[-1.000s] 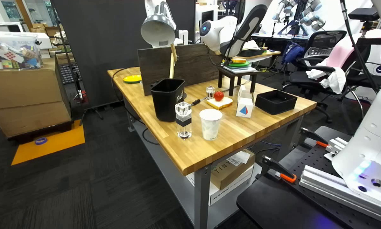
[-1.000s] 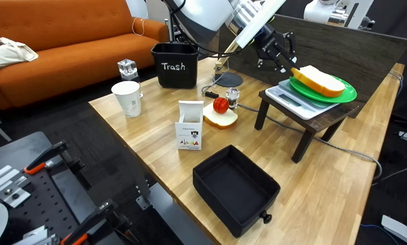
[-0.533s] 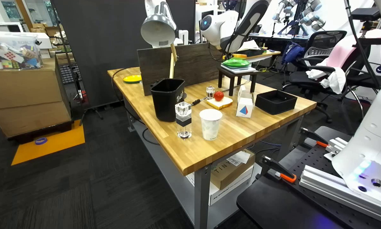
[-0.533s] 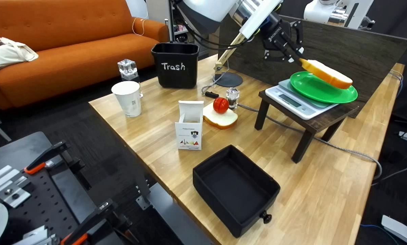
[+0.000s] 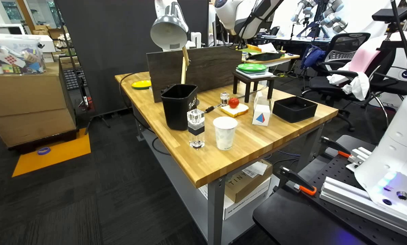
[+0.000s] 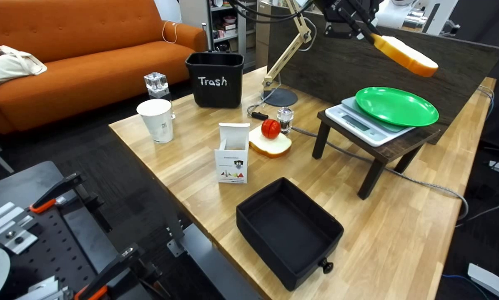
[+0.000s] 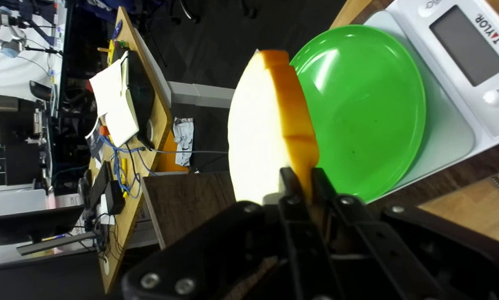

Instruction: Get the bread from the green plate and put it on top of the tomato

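Note:
My gripper [image 6: 368,36] is shut on the end of a bread slice [image 6: 407,56], pale with an orange-brown crust. The slice hangs tilted in the air above the green plate [image 6: 395,106], apart from it. In the wrist view the fingertips [image 7: 302,175] pinch the slice [image 7: 255,129] across its thickness, with the bare green plate [image 7: 362,112] behind. The red tomato [image 6: 271,128] sits on another bread slice [image 6: 280,146] lying on the table. The tomato [image 5: 233,102] and plate [image 5: 252,67] also show in an exterior view; the tomato is out of the wrist view.
The plate rests on a white scale [image 6: 357,123] on a dark stool [image 6: 382,152]. A clear shaker [image 6: 285,118] stands close behind the tomato. A white box [image 6: 232,164], black tray [image 6: 289,233], trash bin [image 6: 215,81], cup [image 6: 155,121], lamp [image 6: 289,50] and dark board [image 6: 441,62] stand around.
The gripper has lifted the bread slice off the green plate, up and slightly away, tilting it. The plate is now bare. The tomato and the slice under it have not moved.

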